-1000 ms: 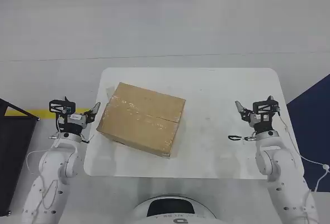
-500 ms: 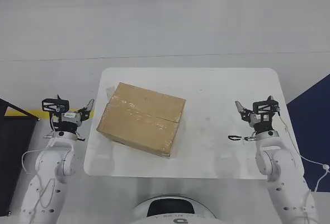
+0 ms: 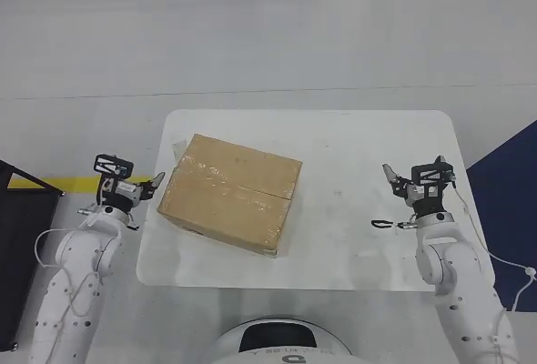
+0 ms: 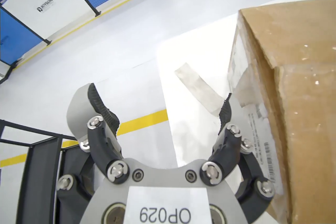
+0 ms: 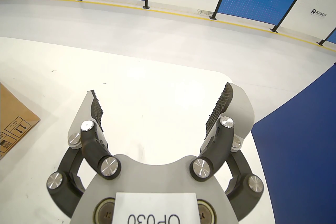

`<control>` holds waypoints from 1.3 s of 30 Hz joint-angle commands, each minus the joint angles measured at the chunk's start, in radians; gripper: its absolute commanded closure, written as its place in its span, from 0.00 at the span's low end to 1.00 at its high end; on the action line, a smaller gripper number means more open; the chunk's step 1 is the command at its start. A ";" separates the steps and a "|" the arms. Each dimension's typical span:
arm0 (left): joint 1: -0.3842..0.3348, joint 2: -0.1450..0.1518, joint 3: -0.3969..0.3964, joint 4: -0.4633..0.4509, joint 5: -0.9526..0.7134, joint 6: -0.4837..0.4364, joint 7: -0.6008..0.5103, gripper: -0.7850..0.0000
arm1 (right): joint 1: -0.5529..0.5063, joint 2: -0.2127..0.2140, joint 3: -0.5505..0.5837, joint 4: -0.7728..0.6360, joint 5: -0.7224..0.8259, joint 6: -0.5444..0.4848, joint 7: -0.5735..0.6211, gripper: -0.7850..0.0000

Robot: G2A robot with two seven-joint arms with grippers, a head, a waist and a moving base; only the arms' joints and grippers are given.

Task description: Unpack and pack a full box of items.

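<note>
Here the closed, taped box [image 3: 230, 193] sits skewed on the left half of the desk [image 3: 369, 136], its long axis running roughly from the left edge toward the right. The left claw [image 3: 146, 186], spread wide, hangs just beside the box's left short end, clearly nearer. The right claw [image 3: 414, 175], also wide, hovers near the right edge, well apart.

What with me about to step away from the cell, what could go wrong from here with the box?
1. The box sits close to the left edge of the table; the open left gripper is right beside it, so a pull could drag it off.
2. The right gripper hangs far from the box, so nothing braces it; it may skid or turn when pushed.
3. The box's top looks taped shut; the fingers may slip there.
</note>
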 commanded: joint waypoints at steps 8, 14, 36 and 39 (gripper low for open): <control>0.000 0.006 -0.045 0.001 -0.291 -0.261 -0.004 0.00 | 0.000 0.000 0.000 0.000 0.000 0.000 0.000 0.00; 0.001 0.016 -0.095 -0.043 -0.470 -0.376 -0.107 0.00 | 0.000 0.000 0.000 0.000 0.000 0.000 0.000 0.00; -0.101 0.018 0.017 -0.022 -0.274 -0.057 -0.116 0.00 | 0.000 0.000 0.000 0.000 0.000 0.000 0.000 0.00; -0.131 0.014 0.090 0.024 -0.157 -0.032 -0.110 0.00 | 0.000 0.000 0.000 0.000 0.000 0.000 0.000 0.00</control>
